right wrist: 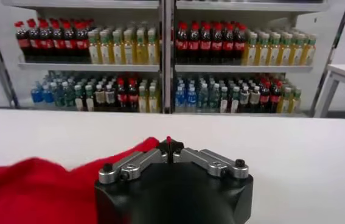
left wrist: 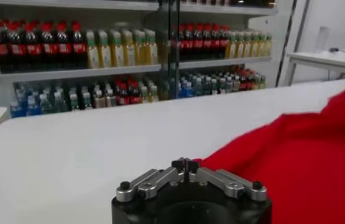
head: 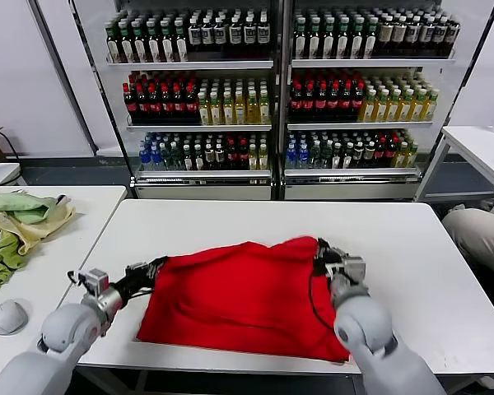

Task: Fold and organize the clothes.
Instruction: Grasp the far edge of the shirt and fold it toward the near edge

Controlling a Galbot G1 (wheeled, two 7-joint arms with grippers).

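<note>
now left tool (head: 159,265) and right tool (head: 320,249) each clenched on red t-shirt (head: 243,300) edge, white table (head: 412,247).

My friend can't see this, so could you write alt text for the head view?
A red T-shirt lies on a white table, its far corners pinched by the left gripper and right gripper. Behind stand shelves of bottled drinks.

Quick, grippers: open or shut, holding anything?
Left gripper: shut on the red T-shirt, at its left edge.
Right gripper: shut on the T-shirt's far right corner.
</note>
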